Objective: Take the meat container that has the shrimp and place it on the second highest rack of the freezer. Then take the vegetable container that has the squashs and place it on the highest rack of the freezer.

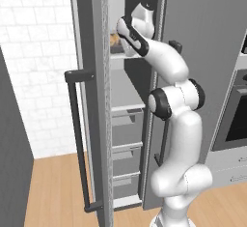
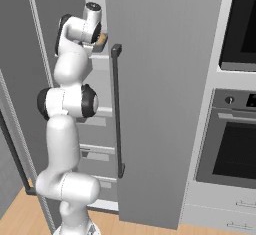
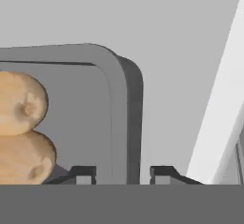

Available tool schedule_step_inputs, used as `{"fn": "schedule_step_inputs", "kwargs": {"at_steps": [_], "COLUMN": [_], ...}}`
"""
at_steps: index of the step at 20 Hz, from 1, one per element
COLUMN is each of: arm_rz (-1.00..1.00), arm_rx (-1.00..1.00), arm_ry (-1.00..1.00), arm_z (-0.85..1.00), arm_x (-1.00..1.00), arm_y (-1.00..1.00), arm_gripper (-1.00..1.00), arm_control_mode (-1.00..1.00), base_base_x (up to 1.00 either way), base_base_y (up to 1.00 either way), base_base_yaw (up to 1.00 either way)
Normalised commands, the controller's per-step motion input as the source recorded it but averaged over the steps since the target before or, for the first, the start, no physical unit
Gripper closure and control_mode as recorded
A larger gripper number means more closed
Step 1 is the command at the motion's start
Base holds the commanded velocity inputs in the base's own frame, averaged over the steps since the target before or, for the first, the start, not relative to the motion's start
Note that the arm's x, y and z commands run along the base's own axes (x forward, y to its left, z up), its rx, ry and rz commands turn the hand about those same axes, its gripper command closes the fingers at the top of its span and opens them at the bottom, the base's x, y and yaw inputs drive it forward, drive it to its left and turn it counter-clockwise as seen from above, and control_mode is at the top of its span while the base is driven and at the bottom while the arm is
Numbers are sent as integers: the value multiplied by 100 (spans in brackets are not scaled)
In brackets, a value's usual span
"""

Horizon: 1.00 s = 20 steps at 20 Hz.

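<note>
The arm is shown reaching high into the freezer (image 1: 135, 100), between its open left door (image 1: 91, 100) and the shut right door (image 2: 160, 99). In the hand view the gripper (image 3: 123, 174) is seen astride the rim of the vegetable container (image 3: 114, 99), one fingertip (image 3: 83, 174) inside the tray and the other outside; the jaws are parted and stand clear of the rim on both sides, so nothing is gripped. The tray is seen resting on a pale upper shelf (image 3: 190, 51), with its rounded corner near the shelf's white front edge and two squashes (image 3: 21, 132) lying against each other by the rim. From the base views the tray is judged to sit on the highest rack (image 1: 118, 55), though the shelf count cannot be confirmed. The step in hand is judged to be the release; it is done well if the jaws are opened wider and the hand is drawn straight back, so that the inner finger is not dragged against the rim or the squashes. The way out is narrowed by the door edge and its bar handle (image 1: 77, 139); grey drawers (image 1: 126, 129) lie below, and an oven (image 2: 235, 144) stands to the right, well apart.
</note>
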Motion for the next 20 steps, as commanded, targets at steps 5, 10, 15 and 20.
{"fn": "schedule_step_inputs", "kwargs": {"at_steps": [5, 10, 15, 20], "arm_rz": [7, 1, 1, 24], "arm_rx": [8, 3, -2, -18], "arm_ry": [-5, -25, -32, -8], "arm_z": [-10, -92, -100, -79], "arm_x": [-98, -100, -100, -100], "arm_y": [0, 12, 22, -15], "arm_gripper": [-100, -100, -100, -100], "arm_control_mode": [-100, -100, -100, -100], "base_base_x": [0, 0, 0, 0], "base_base_y": [0, 0, 0, 0], "base_base_yaw": [0, 0, 0, 0]}}
